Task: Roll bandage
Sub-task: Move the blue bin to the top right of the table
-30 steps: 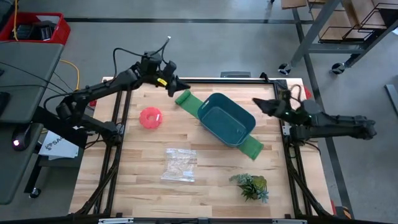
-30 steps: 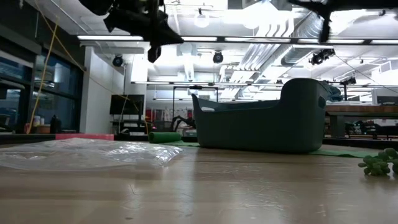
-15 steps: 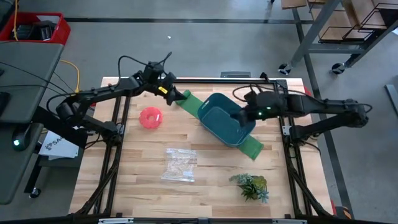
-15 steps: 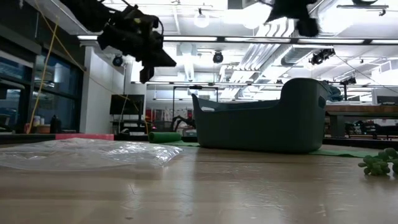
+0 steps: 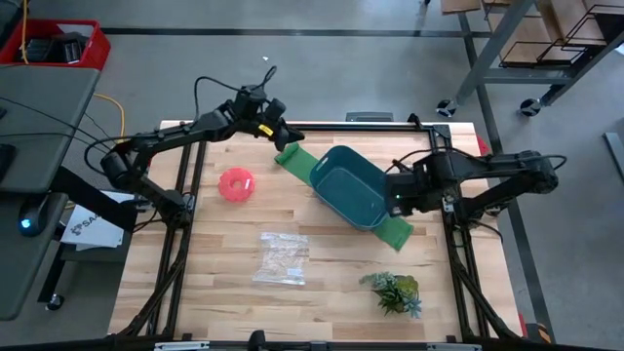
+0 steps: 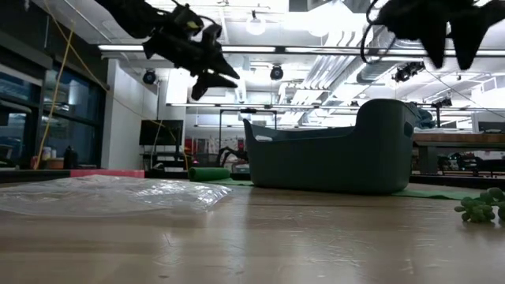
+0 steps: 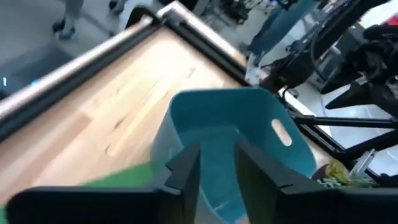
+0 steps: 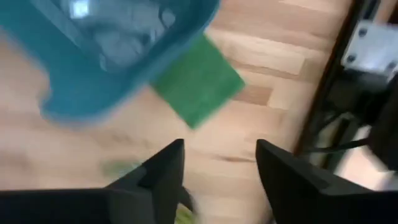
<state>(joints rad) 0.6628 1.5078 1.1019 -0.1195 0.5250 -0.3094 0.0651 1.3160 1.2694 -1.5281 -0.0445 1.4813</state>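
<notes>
On the wooden bench (image 5: 214, 263), the left gripper (image 5: 290, 135) hangs in the air with its fingers parted, high above the table near the far rolled end of the long flat green fabric bandage (image 5: 291, 158). A round pink ring (image 5: 235, 184) lies nearer the left edge. The bandage runs under the teal plastic tub (image 5: 356, 185), which pins its middle; the flat end pokes out on the right side. The right gripper (image 5: 398, 195), open and empty, hovers beside the tub's near right corner, above that flat end. This looks like the approach step: nothing is grasped. Next, the tub likely needs lifting off the strip before rolling can go on.
</notes>
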